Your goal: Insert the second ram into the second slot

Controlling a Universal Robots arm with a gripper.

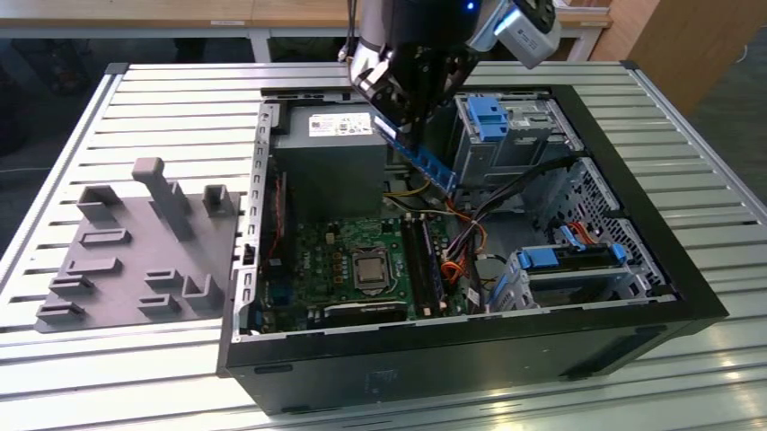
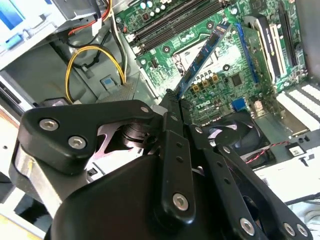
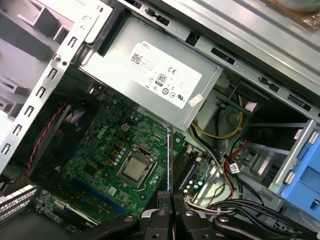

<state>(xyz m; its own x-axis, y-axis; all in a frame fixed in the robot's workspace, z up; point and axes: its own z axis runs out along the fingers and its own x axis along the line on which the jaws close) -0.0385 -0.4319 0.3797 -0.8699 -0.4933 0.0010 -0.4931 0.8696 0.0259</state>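
An aluminium slatted table [image 1: 144, 99] carries an open desktop computer case [image 1: 480, 359] lying on its side, with the power supply [image 3: 150, 55] and the green motherboard [image 1: 330, 256] exposed. Above the board hangs the claw [image 1: 401, 135], pinched narrow on the middle of the second ram [image 1: 429, 162]. The blue stick slants down in mid-air, clear of the board. The memory slots [image 1: 422, 260] lie below its lower end, so the stick is carried but not seated. I cannot tell which slot is already filled. The claw hides the gripped part of the stick.
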